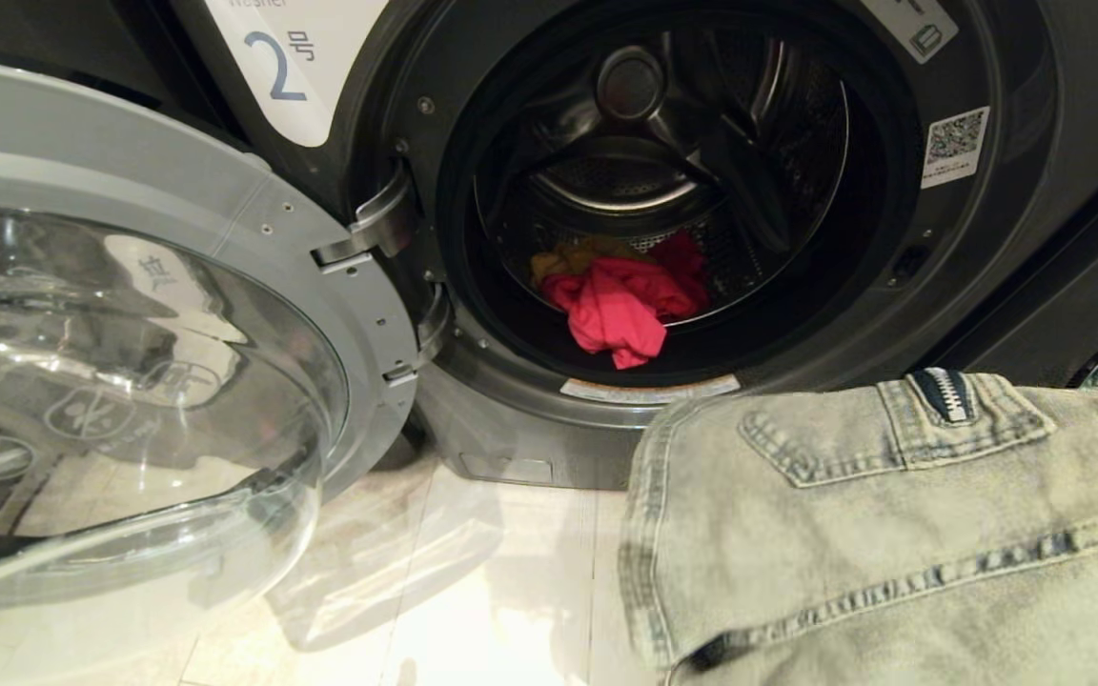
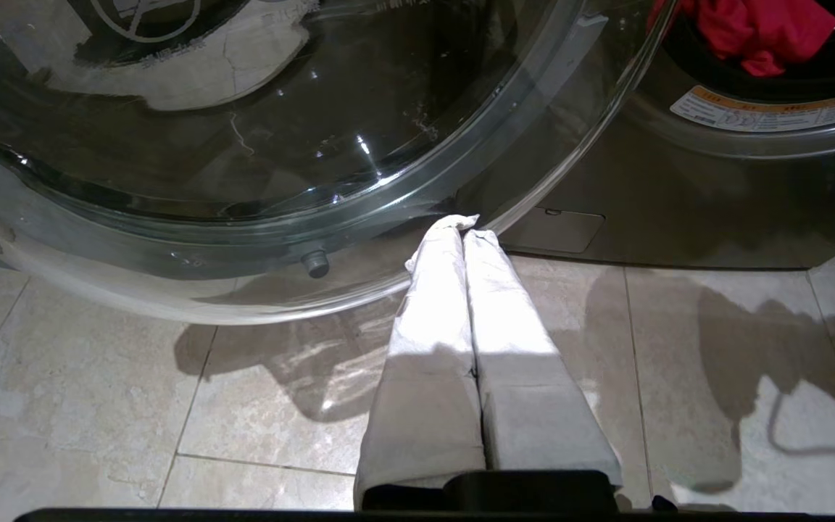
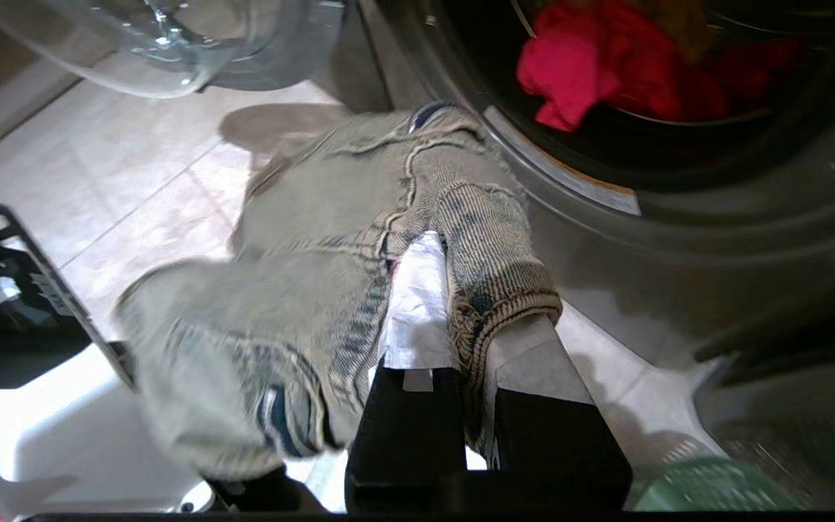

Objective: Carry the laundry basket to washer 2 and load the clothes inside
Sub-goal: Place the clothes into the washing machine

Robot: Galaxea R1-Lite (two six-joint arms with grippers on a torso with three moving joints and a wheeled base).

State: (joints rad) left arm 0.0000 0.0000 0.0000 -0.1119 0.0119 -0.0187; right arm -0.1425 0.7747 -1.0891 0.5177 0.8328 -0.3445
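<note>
Washer 2 [image 1: 277, 67] stands with its round door [image 1: 254, 219] swung open to the left. In its drum [image 1: 663, 114] lie a pink-red garment [image 1: 620, 305] and a yellow-orange one [image 1: 573, 257] behind it. My right gripper [image 3: 454, 261] is shut on a grey denim piece [image 3: 316, 217], which hangs in front of the drum opening, low and to the right [image 1: 892, 534]; the cloth hides the gripper in the head view. A green edge of the laundry basket [image 3: 707, 489] shows beside that arm. My left gripper [image 2: 464, 225] is shut and empty, low over the floor by the door's glass [image 2: 243, 145].
The open glass door [image 3: 171, 43] takes up the left side in front of the washer. Pale floor tiles [image 1: 473, 591] run up to the washer's base. A black part of the robot [image 3: 26, 304] sits low beside the right arm.
</note>
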